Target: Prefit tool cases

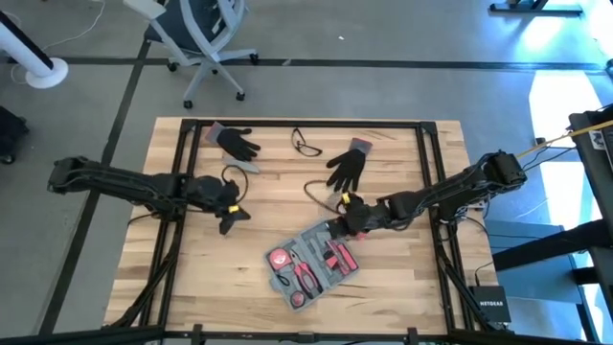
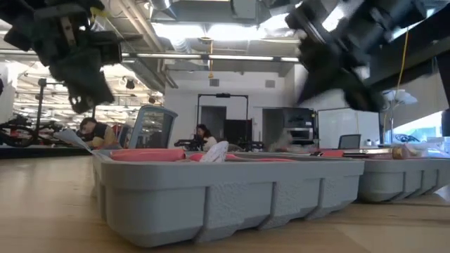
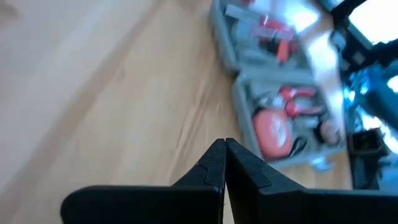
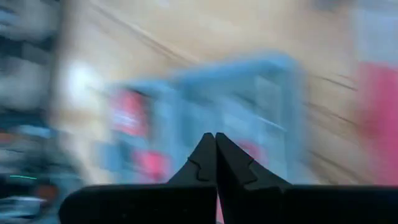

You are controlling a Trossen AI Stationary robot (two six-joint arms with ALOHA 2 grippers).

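arms: dark, jointed | left arm (image 1: pixel 115 180) – yellow tag | right arm (image 1: pixel 460 187) – yellow tag

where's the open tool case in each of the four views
High view: tool case lies open near the front middle of the table, just ahead of the right gripper.
Low view: it fills the foreground.
Left wrist view: far corner.
Right wrist view: blurred, centre.
Shared landmark: its red tools.

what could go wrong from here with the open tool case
The right gripper, shut on a small red tool, hangs at the far edge of the open tool case; a low sweep could shove it or jolt the loose red tools from their recesses. The black glove and a cable lie nearby and might snag.
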